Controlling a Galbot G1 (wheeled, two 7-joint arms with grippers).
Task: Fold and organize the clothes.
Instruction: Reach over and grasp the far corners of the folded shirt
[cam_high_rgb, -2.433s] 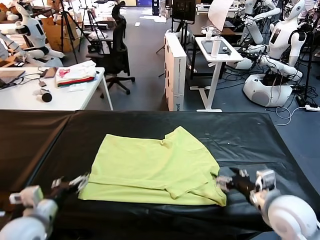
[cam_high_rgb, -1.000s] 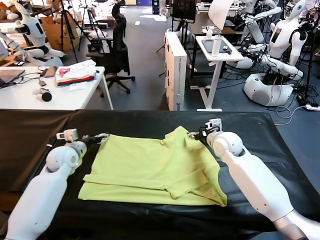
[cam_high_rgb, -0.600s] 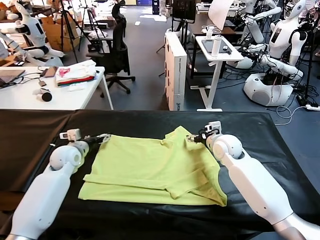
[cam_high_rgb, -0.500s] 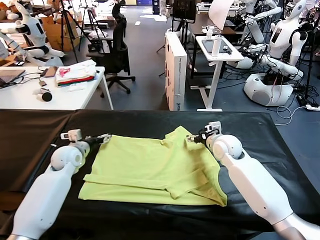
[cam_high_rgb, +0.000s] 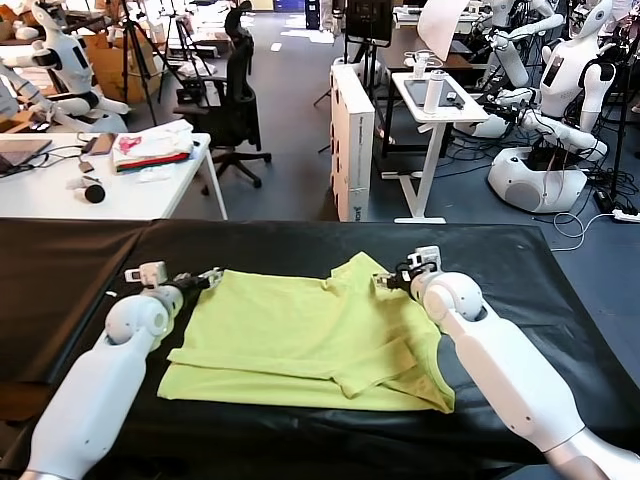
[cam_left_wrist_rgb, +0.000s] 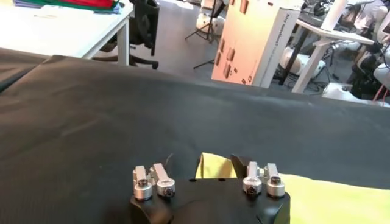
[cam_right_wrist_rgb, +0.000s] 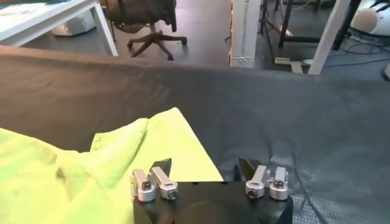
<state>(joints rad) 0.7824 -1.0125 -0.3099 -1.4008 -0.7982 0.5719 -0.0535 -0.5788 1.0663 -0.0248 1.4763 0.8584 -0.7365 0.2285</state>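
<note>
Reaching to the far edge of the T-shirt (cam_high_rgb: 310, 335), we have both arms stretched out over the black table cover (cam_high_rgb: 500, 265). Our left gripper (cam_high_rgb: 205, 278) sits at the shirt's far left corner, and the left wrist view shows its 2 fingers spread apart, with that yellow-green corner (cam_left_wrist_rgb: 213, 165) lying just ahead between them. Whether the fingers touch the cloth we cannot tell, since the tips are hidden behind the gripper body. Our right gripper (cam_high_rgb: 388, 281) is at the far right sleeve, jaws likewise parted; the right wrist view shows the sleeve's peak (cam_right_wrist_rgb: 164, 140) just ahead of one dark fingertip (cam_right_wrist_rgb: 162, 166), the other over bare cover. The shirt lies mostly flat between the 2 grippers, its near right side folded over in rumpled layers. Beyond the left gripper, a white desk (cam_high_rgb: 60, 190) carries a pile of red, white and pink fabric (cam_high_rgb: 152, 147).
</note>
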